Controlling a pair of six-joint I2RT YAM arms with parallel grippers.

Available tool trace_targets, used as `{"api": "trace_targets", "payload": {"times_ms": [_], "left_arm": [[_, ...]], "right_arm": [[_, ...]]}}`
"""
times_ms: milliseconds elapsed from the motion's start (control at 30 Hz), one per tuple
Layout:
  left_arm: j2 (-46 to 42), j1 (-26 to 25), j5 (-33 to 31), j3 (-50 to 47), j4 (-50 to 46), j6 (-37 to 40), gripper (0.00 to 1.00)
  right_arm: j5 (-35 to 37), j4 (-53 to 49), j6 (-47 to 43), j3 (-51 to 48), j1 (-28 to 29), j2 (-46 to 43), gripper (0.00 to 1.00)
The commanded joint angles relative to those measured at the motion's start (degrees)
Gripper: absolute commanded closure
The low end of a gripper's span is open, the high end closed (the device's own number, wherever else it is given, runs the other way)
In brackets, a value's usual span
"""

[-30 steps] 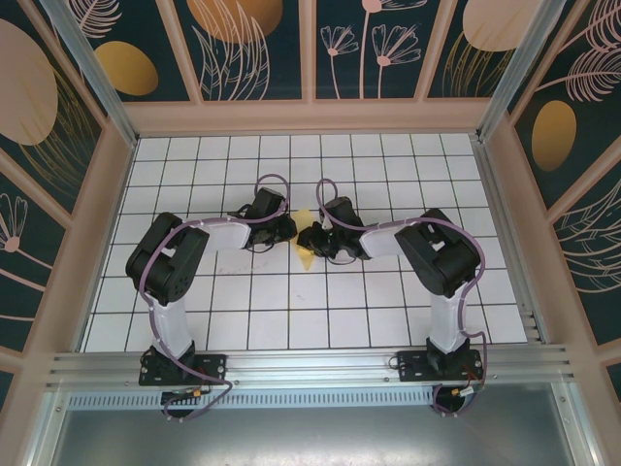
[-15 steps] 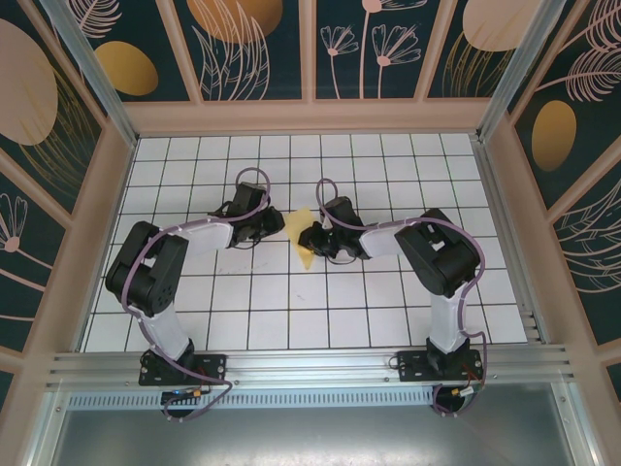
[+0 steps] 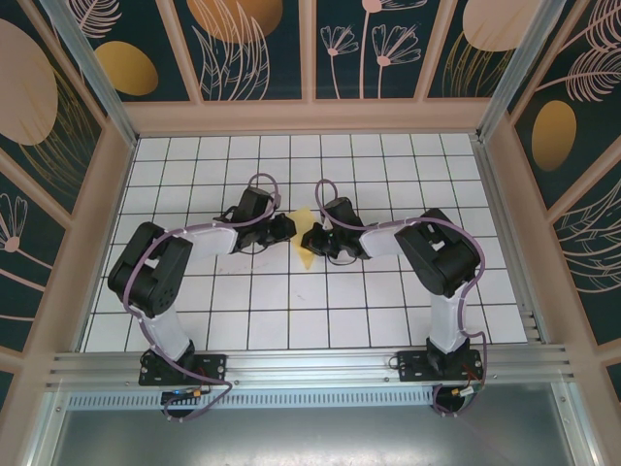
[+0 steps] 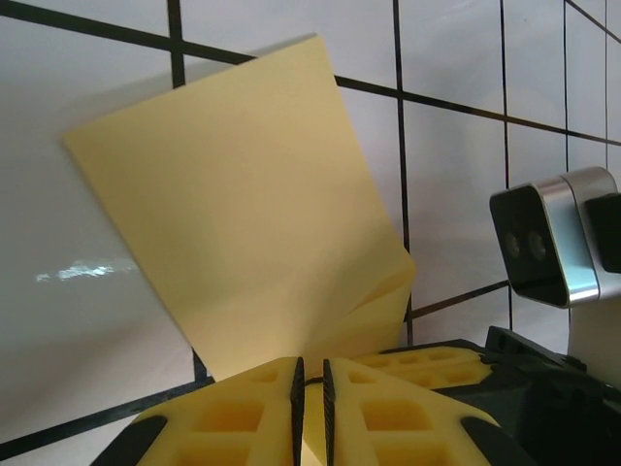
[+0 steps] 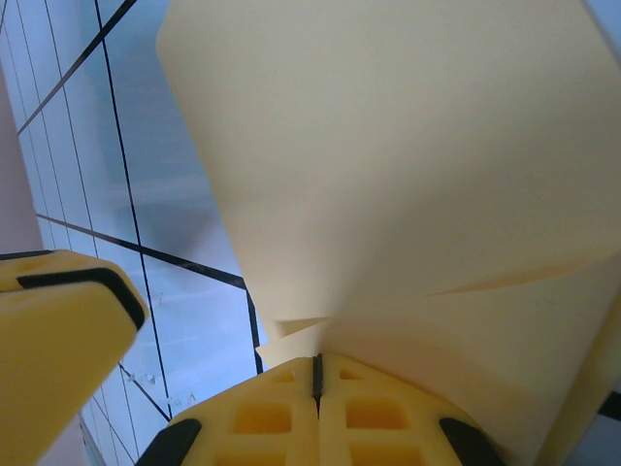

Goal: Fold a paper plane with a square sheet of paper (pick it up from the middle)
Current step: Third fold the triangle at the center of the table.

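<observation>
The square sheet of paper is bright yellow and lies on the white tiles between my two grippers at mid-table. My right gripper is shut on it. In the right wrist view the sheet fans up out of the closed jaws of that gripper. My left gripper faces it from the left. In the left wrist view this gripper is shut to a thin slit, its tips right at the pinched fold of the sheet. The right gripper's fingers lie just beyond.
The white gridded table is walled by a wooden frame, with a metal rail along the near edge. The right arm's wrist camera stands close on the right of the left gripper. A left finger shows at the lower left of the right wrist view.
The left gripper swung away to the left, then came back to the paper's left edge. The right gripper's jaws closed on the sheet. The paper has barely shifted.
</observation>
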Motion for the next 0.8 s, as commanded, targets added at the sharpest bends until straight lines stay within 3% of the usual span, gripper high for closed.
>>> {"api": "trace_targets", "payload": {"times_ms": [0, 133, 767], "left_arm": [[2.4, -0.1, -1.9, 0.4, 0.0, -0.3, 0.84], [4.5, -0.1, -4.8, 2.1, -1.4, -0.2, 0.86], [7.5, 0.0, -4.7, 2.9, -3.1, 0.8, 0.87]], "right_arm": [[0.1, -3.0, -2.5, -0.6, 0.2, 1.6, 0.99], [-0.1, -3.2, -3.6, -0.7, 0.2, 1.2, 0.99], [-3.0, 1.9, -3.9, -0.7, 0.0, 1.5, 0.97]]}}
